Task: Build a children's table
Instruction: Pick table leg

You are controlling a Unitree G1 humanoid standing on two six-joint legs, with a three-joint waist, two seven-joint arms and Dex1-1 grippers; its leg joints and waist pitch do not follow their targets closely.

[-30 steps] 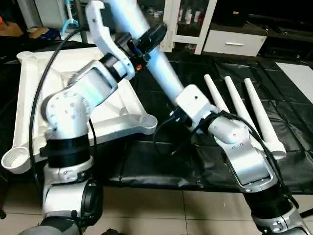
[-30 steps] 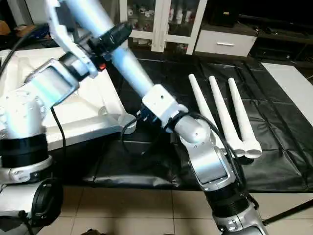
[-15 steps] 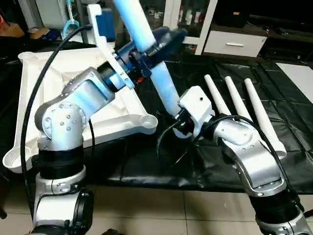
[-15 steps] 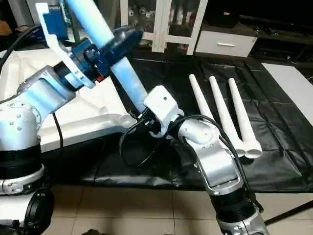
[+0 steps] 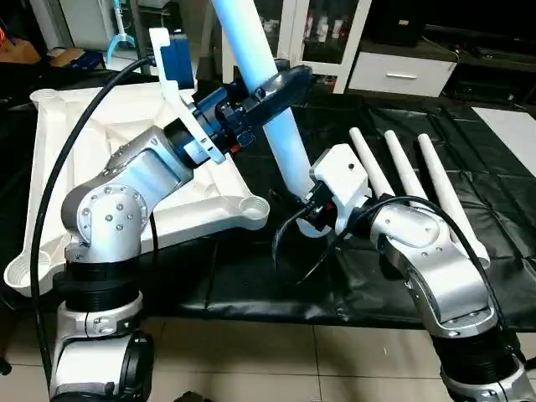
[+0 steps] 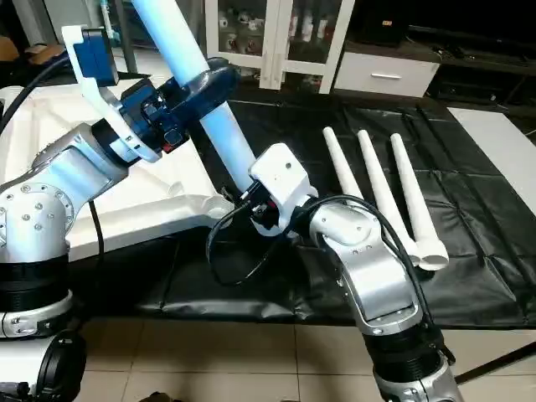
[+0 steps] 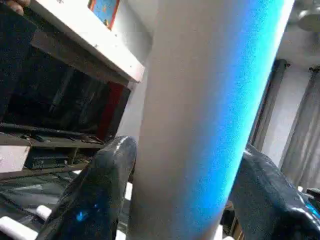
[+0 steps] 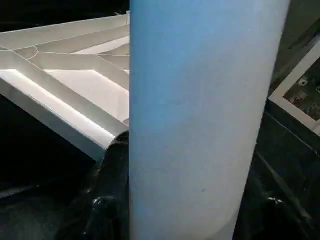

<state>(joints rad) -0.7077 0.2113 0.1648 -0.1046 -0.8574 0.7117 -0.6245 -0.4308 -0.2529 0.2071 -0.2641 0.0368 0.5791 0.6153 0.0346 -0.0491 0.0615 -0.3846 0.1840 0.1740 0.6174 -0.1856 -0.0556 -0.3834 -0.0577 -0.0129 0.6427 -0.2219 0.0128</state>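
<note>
The white table top (image 5: 100, 142) lies upside down at the left, ribs up, with a round corner socket (image 5: 251, 205) nearest the mat. One white leg (image 5: 280, 138) stands steeply tilted, its lower end just right of that socket. My left gripper (image 5: 275, 84) is shut on the leg partway up, with a black finger (image 7: 95, 195) on each side of it. Close to the leg's bottom, my right gripper (image 5: 310, 211) is shut on it, partly hidden behind its white wrist housing. The right wrist view shows the leg (image 8: 200, 125) between the fingers, with the top's ribs behind.
Three more white legs (image 5: 406, 176) lie side by side on the black mat (image 5: 251, 285) at the right. A white cabinet (image 5: 402, 75) stands behind. Tiled floor runs along the front edge. Black cables loop beside both arms.
The leg has swung from a steep slant to a somewhat steeper one, its lower end nearer the corner socket. My left gripper has shifted along the leg and my right forearm has moved with it.
</note>
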